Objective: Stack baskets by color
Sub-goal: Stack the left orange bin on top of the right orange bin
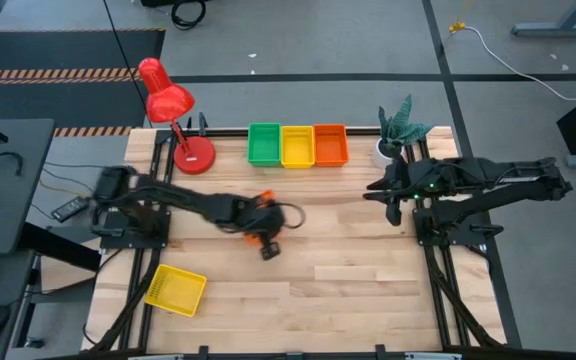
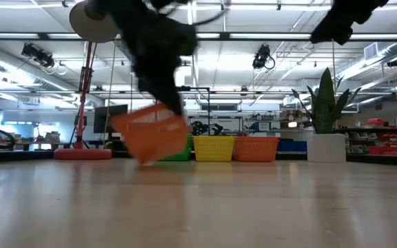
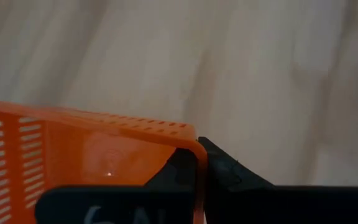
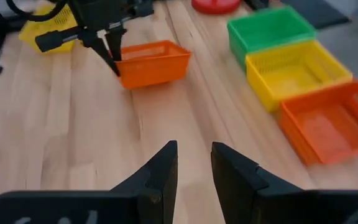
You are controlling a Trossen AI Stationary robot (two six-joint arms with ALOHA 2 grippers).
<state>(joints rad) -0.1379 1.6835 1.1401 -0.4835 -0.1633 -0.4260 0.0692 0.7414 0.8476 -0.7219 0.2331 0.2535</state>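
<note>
left claw [image 4: 112,51] clamped on lifted orange basket [image 4: 152,62] wall, tilted

Grey concrete floor [image 1: 318,40] round the light wood table [image 1: 368,280], hazard-striped mat [image 1: 58,75] far left. Dark desk [image 1: 8,190] w/ cables at left. Ceiling strip lights [image 2: 253,43] overhead, shelving [image 2: 384,141] far right.

Site: robotics lab hall.
Wooden bench [image 1: 368,260] on grey floor; ceiling light strips [image 2: 267,48], stocked shelves [image 2: 384,138] behind.
</note>
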